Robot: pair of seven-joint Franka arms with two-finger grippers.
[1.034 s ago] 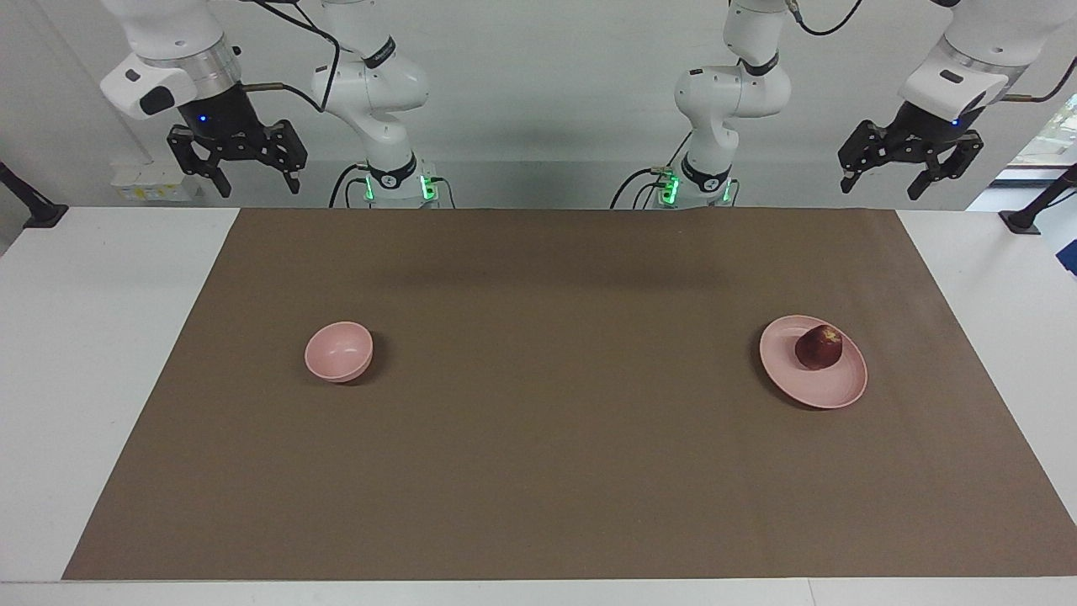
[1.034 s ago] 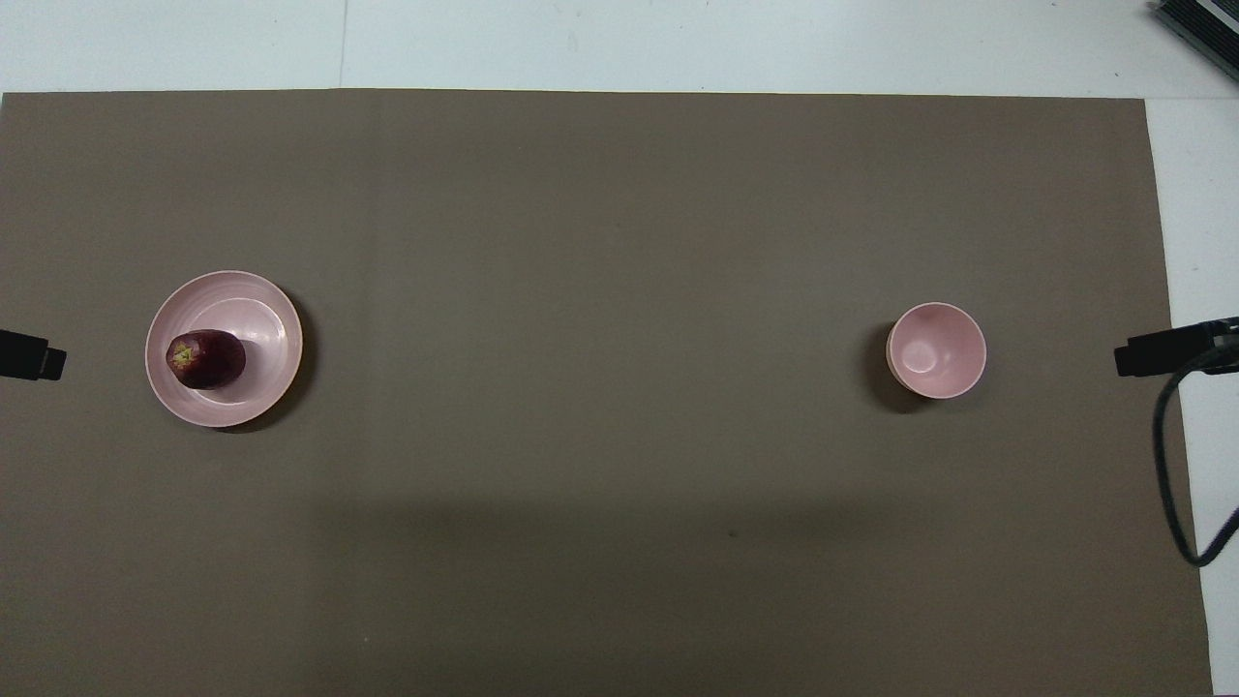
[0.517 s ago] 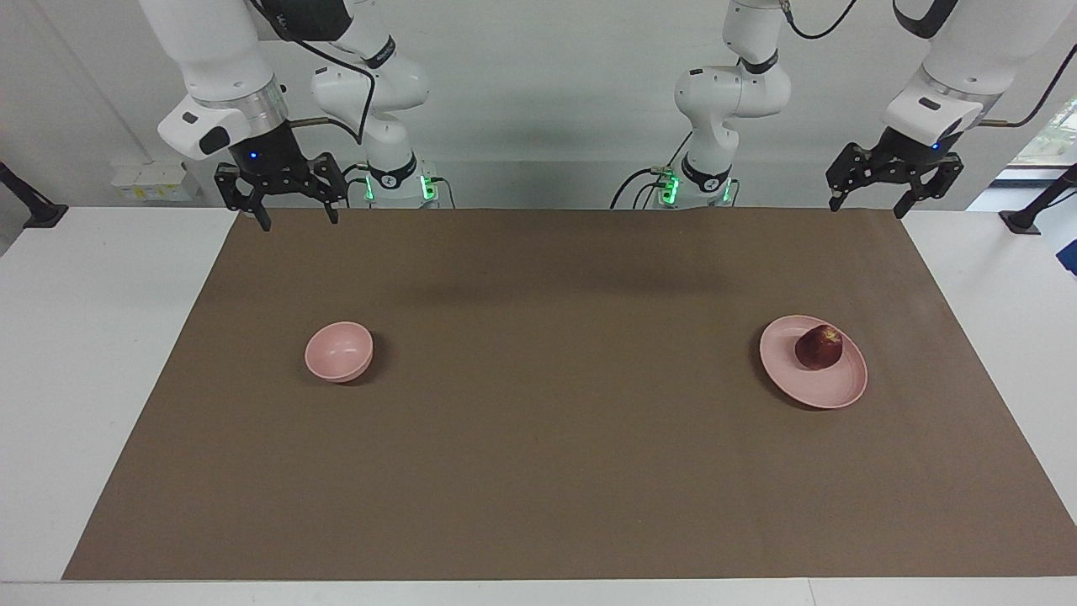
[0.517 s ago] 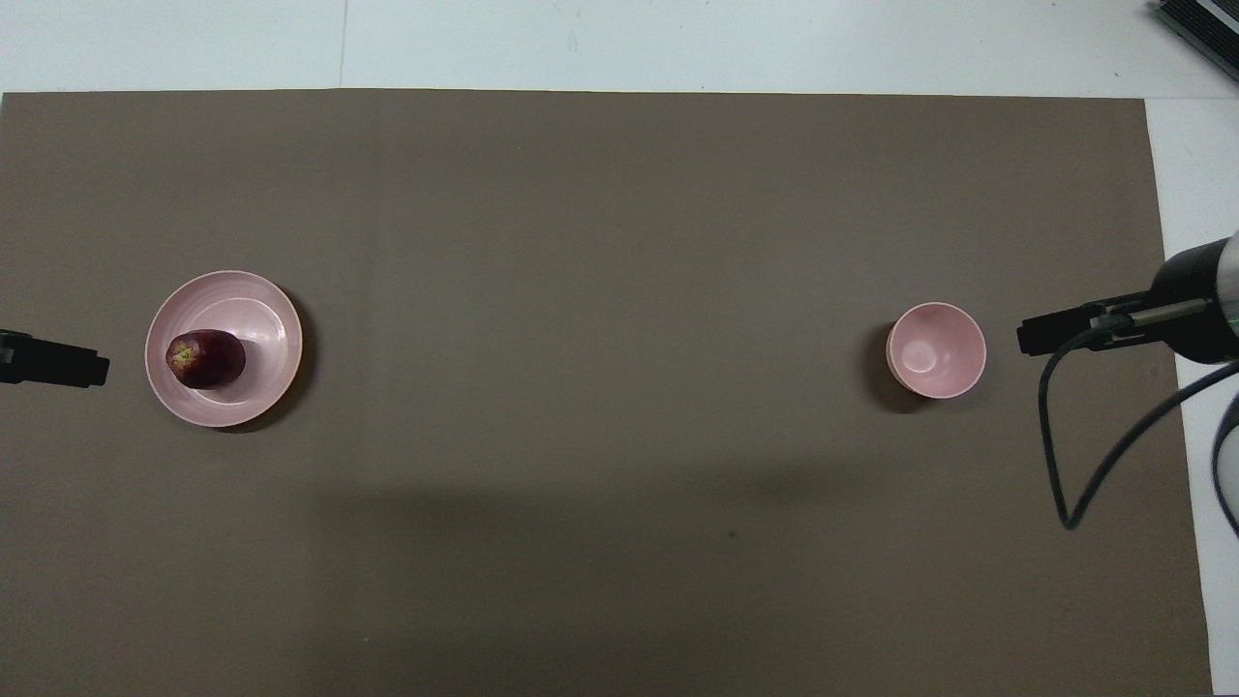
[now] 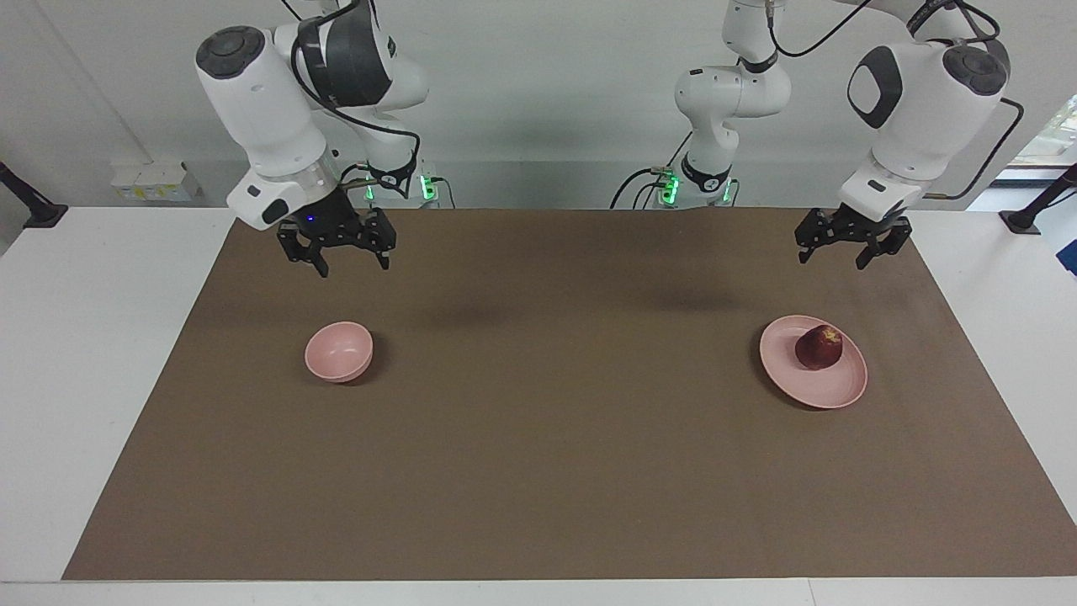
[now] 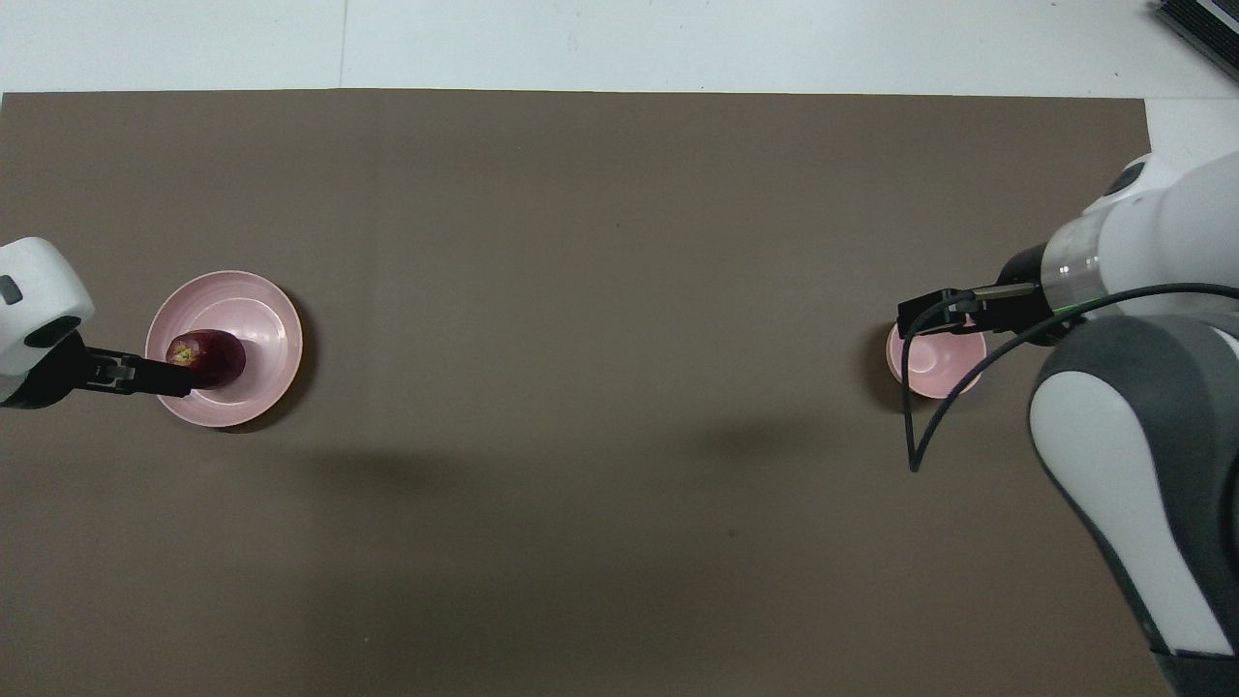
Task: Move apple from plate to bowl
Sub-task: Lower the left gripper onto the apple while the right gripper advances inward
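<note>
a brown mat (image 5: 555, 421) covers the white table (image 5: 101, 337), pale wall at the top of the frame. your apple (image 5: 819, 347) sits on the pink plate (image 5: 829, 389), middle right of the facing view; the pink bowl (image 5: 338, 351) is empty, middle left. the left gripper (image 5: 850, 247) hangs above the mat just higher in the frame than the plate, fingers spread; the right gripper (image 5: 339, 254) hovers above the bowl, fingers spread too. this looks like the approach: next, lower the left gripper around the apple and close.
</note>
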